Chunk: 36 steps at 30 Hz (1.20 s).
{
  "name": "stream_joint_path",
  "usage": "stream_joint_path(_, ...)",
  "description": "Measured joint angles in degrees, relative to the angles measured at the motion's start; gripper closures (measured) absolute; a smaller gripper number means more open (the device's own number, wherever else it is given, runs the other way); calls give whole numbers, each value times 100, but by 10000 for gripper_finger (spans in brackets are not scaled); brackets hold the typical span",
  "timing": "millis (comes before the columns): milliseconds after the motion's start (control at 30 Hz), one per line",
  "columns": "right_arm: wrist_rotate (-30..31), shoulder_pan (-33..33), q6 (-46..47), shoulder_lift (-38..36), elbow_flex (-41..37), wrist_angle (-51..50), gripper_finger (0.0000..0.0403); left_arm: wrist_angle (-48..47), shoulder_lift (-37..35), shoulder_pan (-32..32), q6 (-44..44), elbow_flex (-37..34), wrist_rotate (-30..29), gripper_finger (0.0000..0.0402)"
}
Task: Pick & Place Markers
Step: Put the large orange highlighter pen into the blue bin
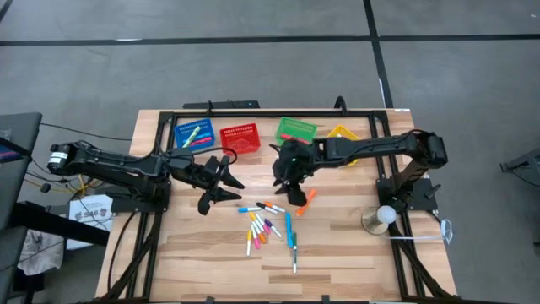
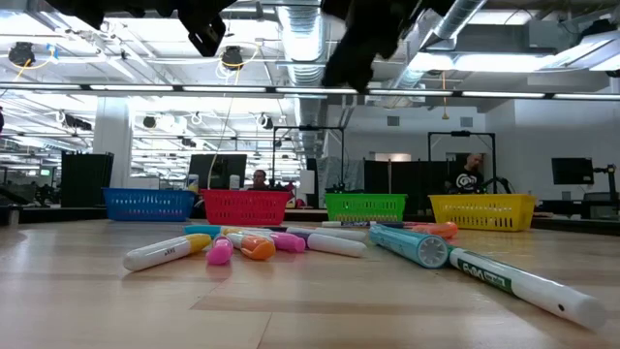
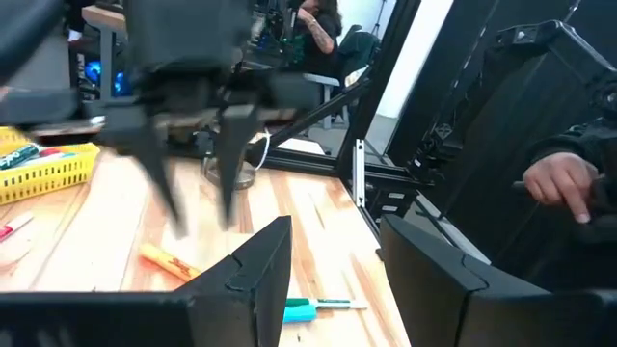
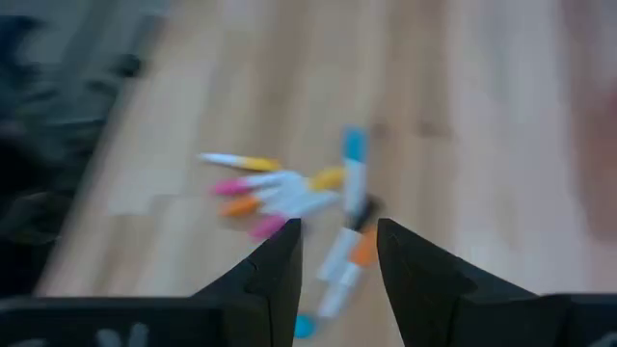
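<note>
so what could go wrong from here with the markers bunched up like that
The markers lie tightly clustered, so the right pincer hovering above them, fingers apart, may catch two or scatter the pile. The left pincer is open and close by, so the arms could collide over the cluster.

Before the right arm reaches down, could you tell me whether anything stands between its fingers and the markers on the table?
Nothing visible does. The right gripper hangs above the markers, its fingers apart and empty, with a few loose markers beside the pile. The left gripper waits off to one side, clear of the path.
</note>
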Motion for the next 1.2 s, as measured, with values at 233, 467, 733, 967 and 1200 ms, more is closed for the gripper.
stream_joint_path(233, -1407, 5, -375, -415, 1, 174, 282, 1, -2, 0, -16, 0, -87, 243)
stream_joint_path(467, -1427, 18, -309, -516, 2, 94, 280, 3, -2, 0, -51, 0, -108, 243)
stream_joint_path(733, -1498, 120, -300, -516, 2, -877, 280, -34, -3, -112, -125, 0, -341, 243)
stream_joint_path(967, -1494, 378, -52, -492, -2, -1387, 280, -71, -3, -221, -125, -2, -412, 243)
stream_joint_path(1200, -1175, 570, 80, -490, -2, -1392, 280, -97, -2, -220, -125, -2, -436, 243)
